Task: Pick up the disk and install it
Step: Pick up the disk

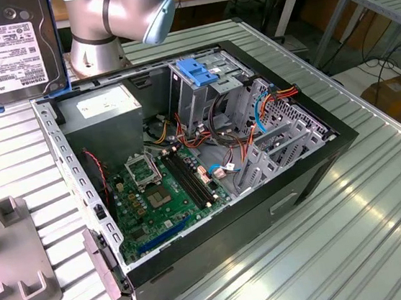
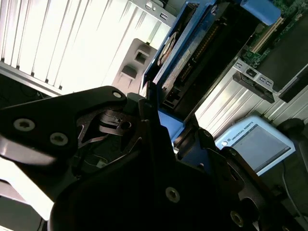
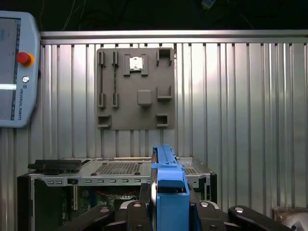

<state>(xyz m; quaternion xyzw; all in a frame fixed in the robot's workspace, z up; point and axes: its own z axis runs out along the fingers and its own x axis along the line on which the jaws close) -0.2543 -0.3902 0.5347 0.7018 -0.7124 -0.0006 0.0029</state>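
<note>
The exterior view is showing the broad face of the disk [image 1: 4, 49], a flat grey metal hard drive with a white label clipped in a bright blue plastic carrier frame. It is hanging in the air at the exterior view's left, apart from the open black computer case [image 1: 319, 173], and the picture's edge is cutting it off. The first wrist view is showing the same disk [image 3: 168, 179] edge-on, as a narrow blue strip rising out of the black gripper [image 3: 168, 208], whose jaws are pressing on it from both sides. In the second wrist view the gripper [image 2: 168, 115] is covering much of the scene, and the disk [image 2: 185, 50] is showing its dark connector side. Where exactly the jaws are meeting the frame is hard to make out.

The case is lying on its side on the ribbed metal table [image 1: 383, 230], with the green motherboard [image 1: 162, 190] exposed and a fixed blue plastic bracket [image 1: 195, 71] sitting atop the drive cage. The grey robot arm [image 1: 109, 15] is rising behind the case. A grey fixture plate [image 3: 134, 89] is lying on the table, and a pale teach pendant [image 3: 14, 72] is resting near it.
</note>
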